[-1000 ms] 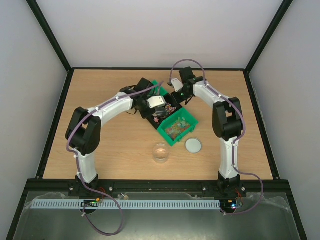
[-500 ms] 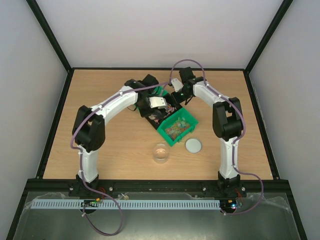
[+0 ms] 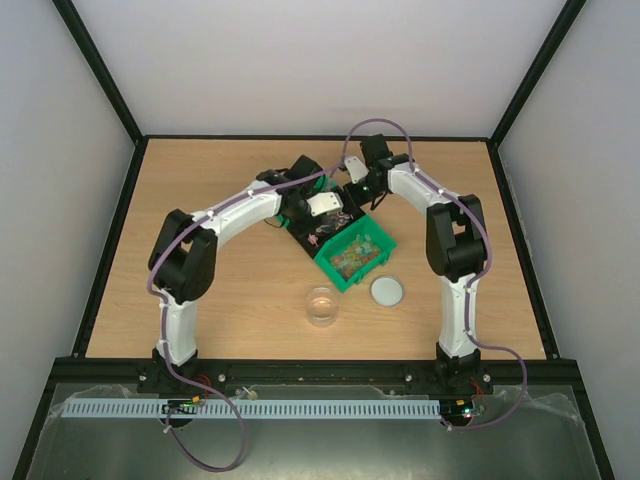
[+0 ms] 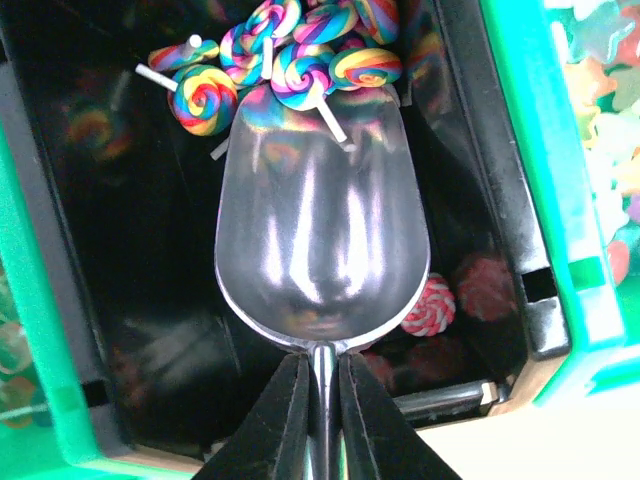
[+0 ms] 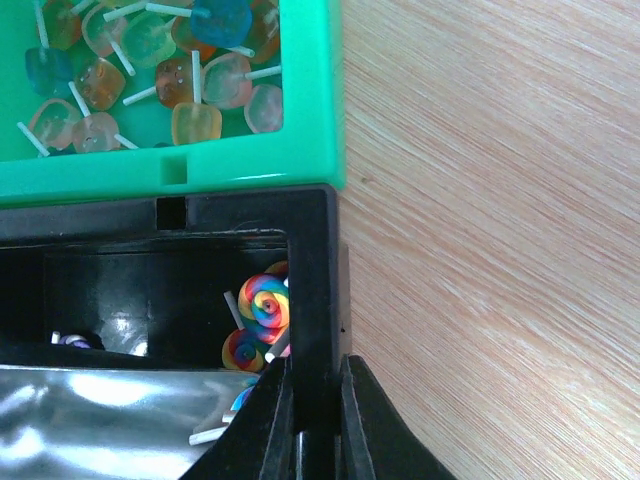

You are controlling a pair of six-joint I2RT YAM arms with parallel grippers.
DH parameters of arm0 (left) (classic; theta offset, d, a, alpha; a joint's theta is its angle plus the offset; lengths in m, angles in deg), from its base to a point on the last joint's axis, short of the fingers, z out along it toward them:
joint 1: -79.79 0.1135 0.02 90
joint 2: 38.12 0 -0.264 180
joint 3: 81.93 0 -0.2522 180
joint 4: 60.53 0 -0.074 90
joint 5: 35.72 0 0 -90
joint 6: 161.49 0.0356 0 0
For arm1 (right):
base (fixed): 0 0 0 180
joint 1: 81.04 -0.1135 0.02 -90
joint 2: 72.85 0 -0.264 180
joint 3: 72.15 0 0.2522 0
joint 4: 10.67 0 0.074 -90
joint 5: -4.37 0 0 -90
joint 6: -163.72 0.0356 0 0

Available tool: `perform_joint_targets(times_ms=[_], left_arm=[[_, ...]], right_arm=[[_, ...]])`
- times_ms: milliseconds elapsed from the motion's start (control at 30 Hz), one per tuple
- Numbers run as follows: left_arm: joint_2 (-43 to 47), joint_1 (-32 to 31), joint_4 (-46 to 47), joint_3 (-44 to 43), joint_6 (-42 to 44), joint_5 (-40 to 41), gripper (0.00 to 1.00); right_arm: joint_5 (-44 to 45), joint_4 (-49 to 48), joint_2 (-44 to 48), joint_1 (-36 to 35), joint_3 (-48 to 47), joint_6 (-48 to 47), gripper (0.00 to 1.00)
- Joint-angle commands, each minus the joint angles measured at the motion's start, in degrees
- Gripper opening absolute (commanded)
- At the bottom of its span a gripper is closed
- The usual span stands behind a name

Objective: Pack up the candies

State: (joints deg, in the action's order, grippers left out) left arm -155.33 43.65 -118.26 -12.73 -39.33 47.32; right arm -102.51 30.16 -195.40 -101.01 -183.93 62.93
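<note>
Both pincers are clamped: the left gripper [image 4: 320,365] on the metal scoop [image 4: 320,250] handle, the right gripper [image 5: 312,365] on the black bin [image 5: 312,270] wall. The candies [image 4: 300,75] fill that and the green bin [image 5: 250,160] on the wooden table [image 3: 220,280], between pale grey walls [image 3: 320,60].

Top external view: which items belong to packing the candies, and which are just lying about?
In the job: candies; metal scoop, held in the left gripper; black bin, its wall pinched by the right gripper; green bin, also stocked; clear jar.
Lying about: round lid, untouched on the table beside the jar.
</note>
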Motion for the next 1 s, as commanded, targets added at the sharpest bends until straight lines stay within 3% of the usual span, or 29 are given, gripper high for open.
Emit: perform_joint_targets(times_ms=[0, 367, 433, 600, 667, 733, 800, 867, 933, 967], left_arm=[[-1.3, -0.7, 13.8, 12.4, -7.8, -2.7, 0.02], [7.9, 3.9, 40.9, 26.8, -15.6, -18.7, 0.02], [9.6, 3.8, 44.2, 28.9, -16.1, -17.8, 0.02], [11.5, 1.7, 46.9, 31.1, -14.5, -11.0, 0.02], [12.9, 1.8, 50.1, 33.1, -14.1, -13.9, 0.02], [12.1, 0.4, 48.2, 31.4, -15.2, -9.6, 0.02], [11.7, 1.5, 49.1, 31.7, -15.8, -15.3, 0.02], [11.5, 0.2, 47.8, 30.8, -15.1, -9.8, 0.02], [12.3, 1.4, 49.5, 32.4, -15.3, -14.8, 0.02], [12.2, 0.4, 48.9, 31.9, -14.6, -12.0, 0.02]], right_arm=[[-2.8, 0.9, 0.6, -0.8, 2.0, 4.1, 0.01], [-4.7, 0.3, 2.2, -0.9, 4.0, 3.5, 0.01], [-4.5, 0.2, 2.5, -0.8, 4.3, 3.0, 0.01], [-4.6, -0.2, 2.6, -0.9, 4.2, 2.8, 0.01], [-4.7, -0.2, 2.4, -0.9, 3.9, 2.8, 0.01], [-4.8, 0.0, 2.2, -0.9, 3.8, 2.8, 0.01], [-5.1, 0.0, 2.1, -0.9, 3.9, 2.7, 0.01], [-5.1, 0.1, 2.1, -0.9, 3.9, 2.5, 0.01], [-5.0, -0.2, 2.3, -0.9, 4.1, 2.4, 0.01], [-5.0, -0.1, 2.3, -0.9, 4.1, 2.3, 0.01]])
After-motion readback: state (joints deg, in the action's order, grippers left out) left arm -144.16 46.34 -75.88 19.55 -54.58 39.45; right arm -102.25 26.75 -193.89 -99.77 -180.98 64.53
